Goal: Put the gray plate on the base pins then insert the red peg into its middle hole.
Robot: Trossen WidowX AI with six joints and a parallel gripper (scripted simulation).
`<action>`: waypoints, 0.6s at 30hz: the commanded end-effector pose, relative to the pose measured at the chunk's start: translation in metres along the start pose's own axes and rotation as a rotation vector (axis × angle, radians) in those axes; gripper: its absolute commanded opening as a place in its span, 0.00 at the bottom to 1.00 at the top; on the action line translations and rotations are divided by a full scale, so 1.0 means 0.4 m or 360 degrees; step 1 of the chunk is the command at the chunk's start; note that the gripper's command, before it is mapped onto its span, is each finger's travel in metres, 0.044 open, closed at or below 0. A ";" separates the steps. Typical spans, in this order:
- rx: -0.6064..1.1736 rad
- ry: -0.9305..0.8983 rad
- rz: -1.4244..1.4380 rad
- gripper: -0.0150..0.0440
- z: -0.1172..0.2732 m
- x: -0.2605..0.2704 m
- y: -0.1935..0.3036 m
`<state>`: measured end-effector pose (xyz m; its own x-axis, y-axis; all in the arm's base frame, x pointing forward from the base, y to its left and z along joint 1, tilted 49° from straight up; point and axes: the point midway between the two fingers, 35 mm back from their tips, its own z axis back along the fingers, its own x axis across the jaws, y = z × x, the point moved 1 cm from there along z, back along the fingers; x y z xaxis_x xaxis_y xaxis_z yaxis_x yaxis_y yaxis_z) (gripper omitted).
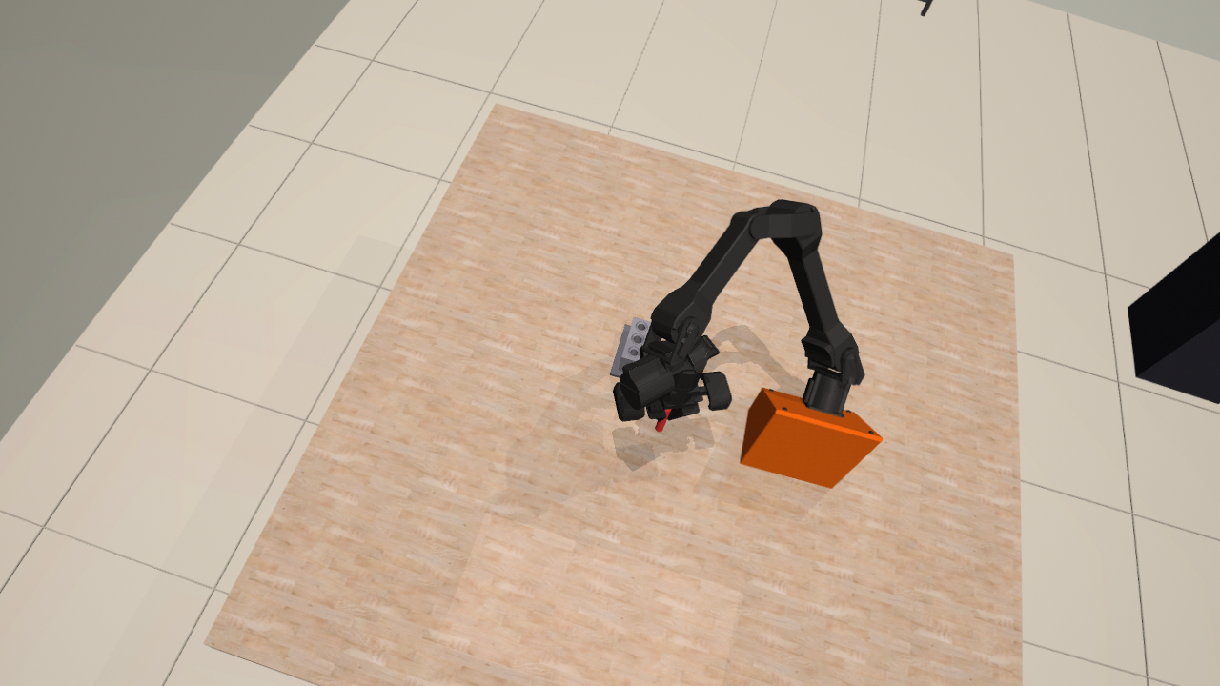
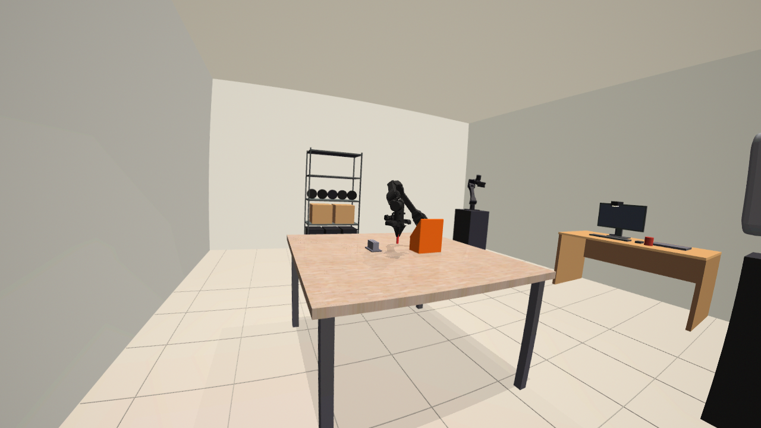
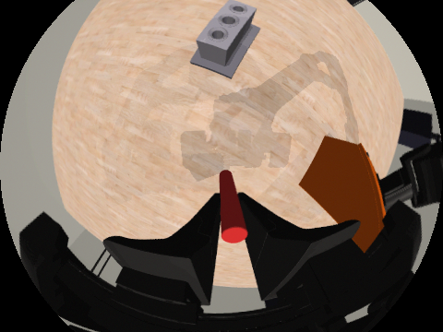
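Note:
My gripper (image 2: 397,234) (image 3: 228,197) is shut on the red peg (image 1: 660,423) (image 2: 397,240) (image 3: 233,234). The peg hangs roughly upright from the fingertips, with its lower end clear of the table. The gray plate (image 1: 632,345) (image 2: 373,244) (image 3: 213,53) is block-shaped with three holes in a row on top. It appears to sit flat on the base (image 1: 618,361) (image 3: 231,72), whose flat rim shows around it. The pins cannot be made out. Plate and base stand apart from the peg, ahead of the gripper in the wrist view. The arm partly covers them in the top view.
An orange block (image 1: 805,448) (image 2: 430,236) (image 3: 346,189) carries the arm's foot and stands to the right of the gripper. The arm's shadow falls on the wooden table (image 1: 383,512) (image 2: 425,276) between the gripper and the base.

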<state>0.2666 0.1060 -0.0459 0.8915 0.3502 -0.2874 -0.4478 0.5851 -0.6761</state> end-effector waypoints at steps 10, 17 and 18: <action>0.0003 -0.0012 0.0007 0.25 0.008 0.026 -0.095; 0.0005 -0.0014 0.0006 0.25 0.010 0.034 -0.145; 0.0005 -0.0014 0.0006 0.25 0.011 0.035 -0.152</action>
<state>0.2993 0.0839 -0.0138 0.8907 0.3555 -0.2831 -0.4489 0.5907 -0.6705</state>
